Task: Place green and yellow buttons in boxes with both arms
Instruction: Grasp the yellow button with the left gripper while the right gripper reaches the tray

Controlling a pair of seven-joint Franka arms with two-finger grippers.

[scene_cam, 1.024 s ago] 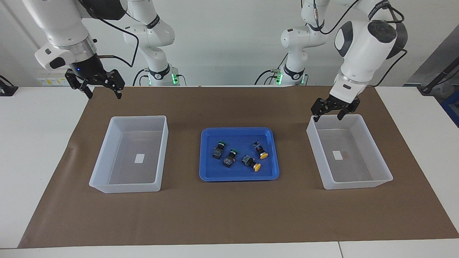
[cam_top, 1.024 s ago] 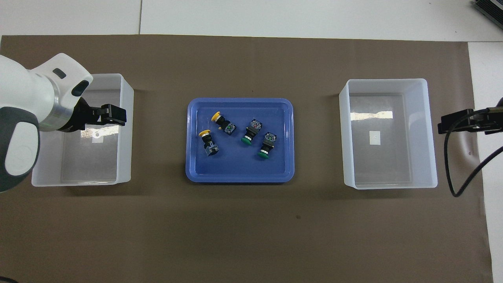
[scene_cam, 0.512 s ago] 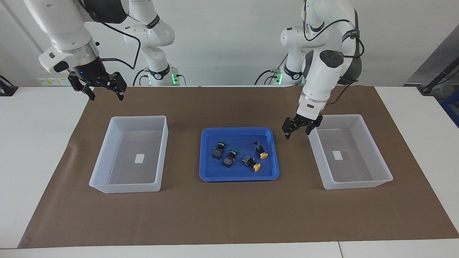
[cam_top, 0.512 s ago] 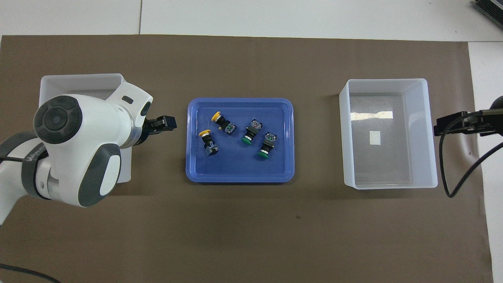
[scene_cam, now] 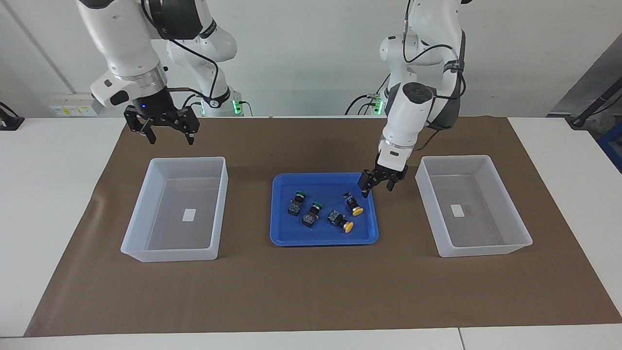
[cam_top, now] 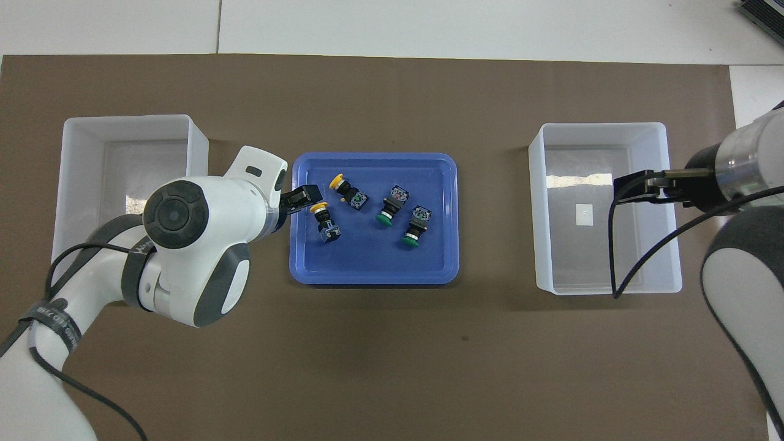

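Four buttons lie in the blue tray [scene_cam: 320,239]: two green-capped [scene_cam: 295,202] [scene_cam: 312,214] and two yellow-capped [scene_cam: 352,203] [scene_cam: 338,219]. The overhead view shows the same greens [cam_top: 390,207] [cam_top: 416,225] and yellows [cam_top: 324,222] [cam_top: 347,190]. My left gripper [scene_cam: 376,187] is open and empty, low over the tray's edge at the left arm's end, beside a yellow button; it also shows in the overhead view [cam_top: 304,196]. My right gripper [scene_cam: 163,130] is open and empty, raised over its box [scene_cam: 170,253]. The other box [scene_cam: 478,250] stands empty.
A brown mat [scene_cam: 311,291] covers the table. The tray [cam_top: 373,278] sits midway between the two boxes [cam_top: 122,122] [cam_top: 606,130]. My left arm covers part of the box at its end in the overhead view. The right gripper [cam_top: 631,188] shows over the other box there.
My left gripper has swung from over its box across to the tray's edge and come lower. My right gripper has moved toward the middle of the table, staying raised.
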